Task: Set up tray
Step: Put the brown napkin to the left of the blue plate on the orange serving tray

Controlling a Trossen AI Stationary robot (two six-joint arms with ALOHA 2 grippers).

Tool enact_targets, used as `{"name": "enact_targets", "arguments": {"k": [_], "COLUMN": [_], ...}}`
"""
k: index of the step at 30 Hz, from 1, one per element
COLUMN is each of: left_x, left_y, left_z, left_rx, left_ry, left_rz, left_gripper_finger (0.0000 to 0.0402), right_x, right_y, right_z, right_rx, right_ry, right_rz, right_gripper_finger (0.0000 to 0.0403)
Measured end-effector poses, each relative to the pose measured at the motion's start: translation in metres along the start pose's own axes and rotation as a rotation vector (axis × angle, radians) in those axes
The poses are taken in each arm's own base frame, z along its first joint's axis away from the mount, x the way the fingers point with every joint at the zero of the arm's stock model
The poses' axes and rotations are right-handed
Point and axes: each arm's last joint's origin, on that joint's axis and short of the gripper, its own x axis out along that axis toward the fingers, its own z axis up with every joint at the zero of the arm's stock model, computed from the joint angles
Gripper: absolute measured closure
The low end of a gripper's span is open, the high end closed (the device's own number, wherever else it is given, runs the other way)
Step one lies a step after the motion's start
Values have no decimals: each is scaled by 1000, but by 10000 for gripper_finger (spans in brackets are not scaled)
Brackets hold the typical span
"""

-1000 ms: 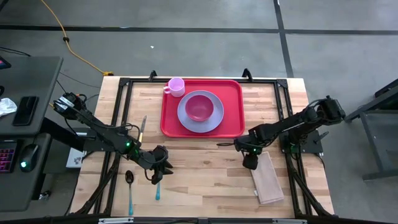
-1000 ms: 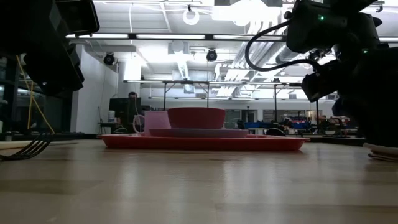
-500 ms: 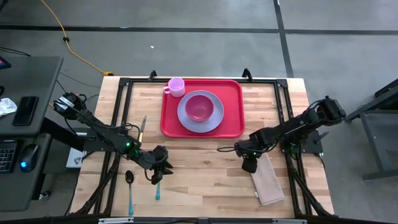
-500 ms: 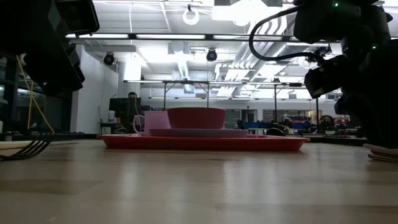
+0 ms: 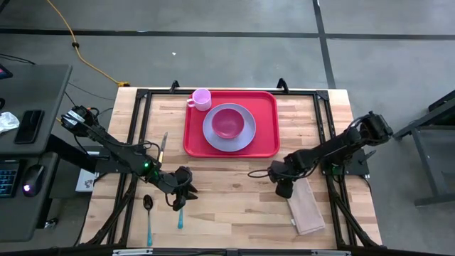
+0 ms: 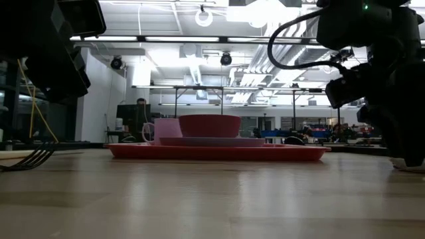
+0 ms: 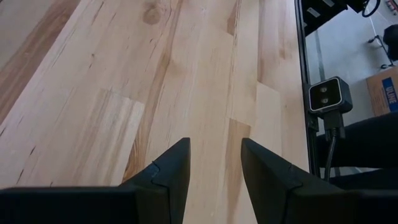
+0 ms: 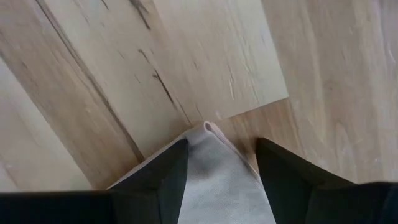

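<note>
A grey concrete floor is stretching around the light wooden plank desk, with dark seam lines crossing it. A yellow cable is trailing over the floor. A dark side desk is carrying a black keyboard and mouse. Long ceiling strip lights are glowing over the open workshop behind.

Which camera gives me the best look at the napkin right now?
The high view: the whole napkin shows, with the right gripper over its far left corner. The right wrist view shows only that corner between the open fingers. The low view shows just a sliver at the edge; the left wrist view, nothing.
</note>
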Motion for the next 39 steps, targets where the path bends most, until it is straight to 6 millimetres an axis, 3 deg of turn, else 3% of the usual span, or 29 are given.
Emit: {"name": "enact_targets", "arguments": {"k": [11,21,29,39], "left_x": [0,0,0,0], "left_y": [0,1,2,2], "left_z": [0,-1,-2,-2], "left_rx": [0,4,5,10], "left_ry": [0,12,25,26], "left_rz": [0,14,11,10], "left_gripper_finger": [229,229,229,229], "right_x": [5,6,6,5], "right_y": [0,-1,-1,-1], "right_z": [1,1,3,2], "right_rx": [36,84,93,147], "right_ry": [-19,-30,-39,-33], "right_rz": [-50,-62,-50,-38], "right_gripper_finger": [239,306,392,400]}}
